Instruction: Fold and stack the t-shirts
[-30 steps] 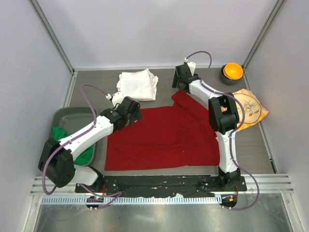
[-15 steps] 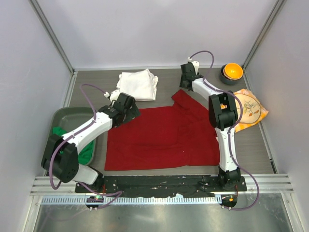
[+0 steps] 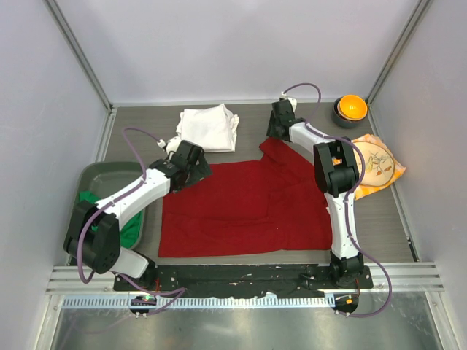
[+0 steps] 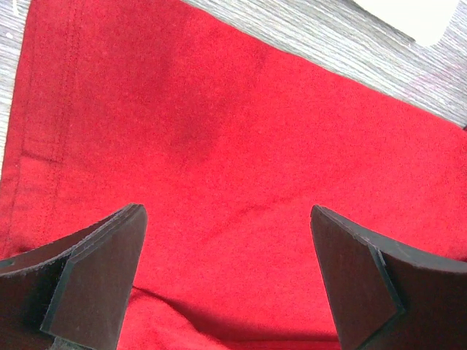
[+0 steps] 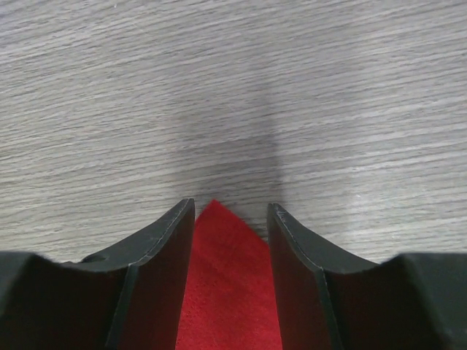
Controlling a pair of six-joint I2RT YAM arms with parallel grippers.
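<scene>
The red t-shirt (image 3: 244, 208) lies spread flat in the middle of the table. My left gripper (image 3: 194, 165) hovers over its far left corner, jaws wide open and empty; in the left wrist view the gripper (image 4: 226, 219) has only red cloth (image 4: 219, 131) below it. My right gripper (image 3: 277, 125) is at the shirt's far pointed corner; in the right wrist view the gripper (image 5: 231, 208) is open, with the red tip (image 5: 228, 248) lying between the fingers. The white t-shirt (image 3: 209, 127) sits folded at the back. The green t-shirt (image 3: 131, 230) lies in the tray.
A grey tray (image 3: 109, 175) stands at the left. An orange bowl in a dark holder (image 3: 350, 109) is at the back right, with the orange patterned cloth (image 3: 376, 164) before it. The white tee's edge shows in the left wrist view (image 4: 416, 14).
My left gripper has moved slightly back and left over the shirt's corner. My right gripper drifted back, then returned toward the red tip. The shirt has hardly moved.
</scene>
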